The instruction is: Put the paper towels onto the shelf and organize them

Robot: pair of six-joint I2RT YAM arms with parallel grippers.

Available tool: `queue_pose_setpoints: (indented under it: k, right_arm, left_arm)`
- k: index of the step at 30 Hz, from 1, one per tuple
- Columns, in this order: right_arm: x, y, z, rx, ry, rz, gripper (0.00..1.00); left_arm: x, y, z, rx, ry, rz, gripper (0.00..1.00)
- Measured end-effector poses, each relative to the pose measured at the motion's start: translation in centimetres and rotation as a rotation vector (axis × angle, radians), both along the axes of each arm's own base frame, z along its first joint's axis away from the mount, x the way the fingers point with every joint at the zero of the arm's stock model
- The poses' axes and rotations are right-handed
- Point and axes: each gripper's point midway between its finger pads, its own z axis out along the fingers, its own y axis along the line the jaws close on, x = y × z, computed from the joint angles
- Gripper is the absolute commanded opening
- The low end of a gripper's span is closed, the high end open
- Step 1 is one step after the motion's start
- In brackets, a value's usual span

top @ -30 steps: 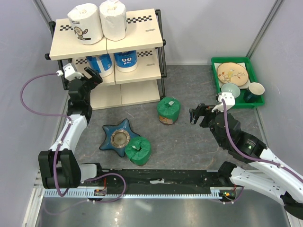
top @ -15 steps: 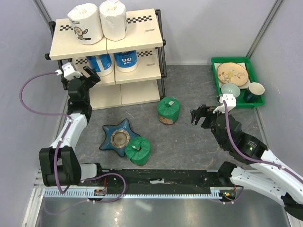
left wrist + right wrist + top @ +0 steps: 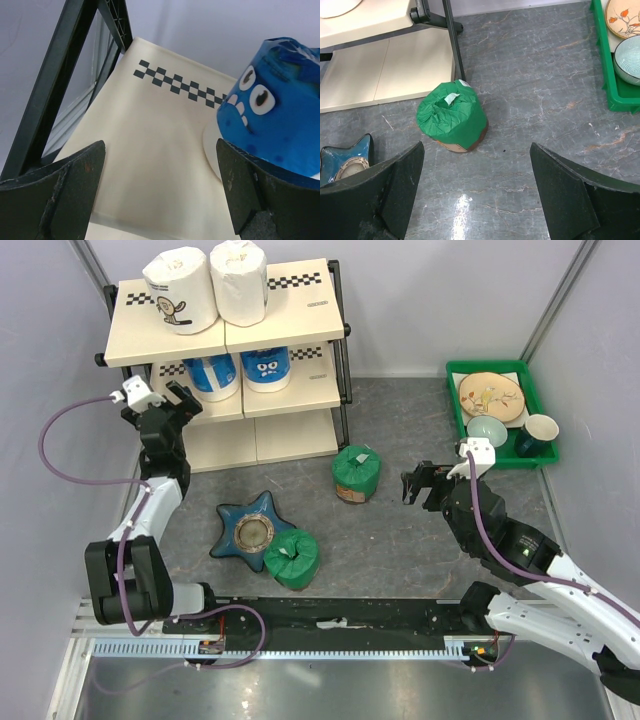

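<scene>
The shelf [image 3: 255, 335] stands at the back left. Two white paper towels [image 3: 180, 290] [image 3: 238, 280] sit on its top board and two blue ones [image 3: 212, 375] [image 3: 265, 368] on the middle board. One green roll [image 3: 356, 473] stands on the floor right of the shelf; another [image 3: 292, 558] leans against a star dish. My left gripper [image 3: 178, 400] is open and empty at the middle board's left end, just left of a blue roll [image 3: 275, 120]; its opening [image 3: 159, 150] frames bare board [image 3: 150, 115]. My right gripper [image 3: 412, 485] [image 3: 476, 150] is open and empty, right of the standing green roll [image 3: 452, 117].
A blue star-shaped dish [image 3: 250, 530] lies on the grey floor left of centre. A green tray [image 3: 455, 400] with a plate, bowl and cup sits at the right wall. The shelf's black post [image 3: 452, 40] and bottom board [image 3: 395, 70] stand just behind the green roll.
My left gripper has drawn back to the left, away from the blue roll on the middle board. The right arm has barely moved.
</scene>
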Motion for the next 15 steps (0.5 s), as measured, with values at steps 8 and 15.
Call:
queue_pose_setpoints:
  k: [8, 15]
  right_arm:
    - [0.2, -0.1, -0.3, -0.013, 0.006, -0.01, 0.96]
    - [0.4, 0.2, -0.9, -0.034, 0.02, -0.009, 0.96]
  left_arm:
    - [1.0, 0.8, 0.6, 0.05, -0.05, 0.012, 0.99]
    - [1.7, 1.5, 0.1, 0.072, -0.053, 0.021, 0.99]
